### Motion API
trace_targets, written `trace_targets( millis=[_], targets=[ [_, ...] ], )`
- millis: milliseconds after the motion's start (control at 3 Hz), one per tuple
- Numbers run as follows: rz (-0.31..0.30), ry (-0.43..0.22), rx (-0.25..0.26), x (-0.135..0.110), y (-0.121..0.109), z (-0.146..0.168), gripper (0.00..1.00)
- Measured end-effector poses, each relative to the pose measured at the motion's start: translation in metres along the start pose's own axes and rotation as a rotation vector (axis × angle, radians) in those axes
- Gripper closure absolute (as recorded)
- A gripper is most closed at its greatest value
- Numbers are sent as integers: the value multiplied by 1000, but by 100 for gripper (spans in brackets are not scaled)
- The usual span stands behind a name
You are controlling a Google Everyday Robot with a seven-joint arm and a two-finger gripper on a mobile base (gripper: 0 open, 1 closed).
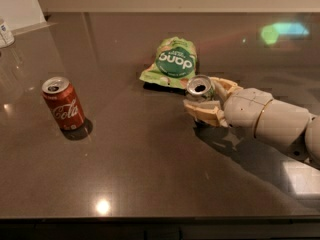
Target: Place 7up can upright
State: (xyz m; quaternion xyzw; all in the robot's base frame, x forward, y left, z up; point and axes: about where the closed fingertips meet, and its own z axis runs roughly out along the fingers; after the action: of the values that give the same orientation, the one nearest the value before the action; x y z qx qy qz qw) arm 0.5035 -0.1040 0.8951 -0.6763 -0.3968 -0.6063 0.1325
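If you start at the left side of the table (125,179), you find a red can (62,104) standing up by itself, with a dark shadow next to it. Go to the middle and a bit further back, and a green snack bag (172,64) lies flat. Just in front of the bag, at its right corner, is the 7up can (200,86). Its open top points up, so it looks about straight, maybe leaning a tiny bit. The tool (200,100) is wrapped around it and is letting it go. I cannot tell if the bottom of the can sits on the table or hangs just over it, because the front finger (201,112) hides it. To the right, the fat white arm (272,121) goes off to the edge.

I think the job is nearly done. The step now is to let go of the can. The tool should keep opening gently, both sides alike, so nothing tips the can. After that it should back away to the right, away from the bag, which is very near.
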Motion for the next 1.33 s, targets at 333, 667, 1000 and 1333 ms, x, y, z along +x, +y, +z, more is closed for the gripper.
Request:
trace_targets(
  millis=[333,667,1000,1333],
  targets=[
    [15,-8,-8,-3,0,0,4],
    [97,-5,-56,-5,9,-1,0],
    [161,-2,-100,-8,16,-5,0],
    [339,45,-157,-19,20,-9,0]
  ],
)
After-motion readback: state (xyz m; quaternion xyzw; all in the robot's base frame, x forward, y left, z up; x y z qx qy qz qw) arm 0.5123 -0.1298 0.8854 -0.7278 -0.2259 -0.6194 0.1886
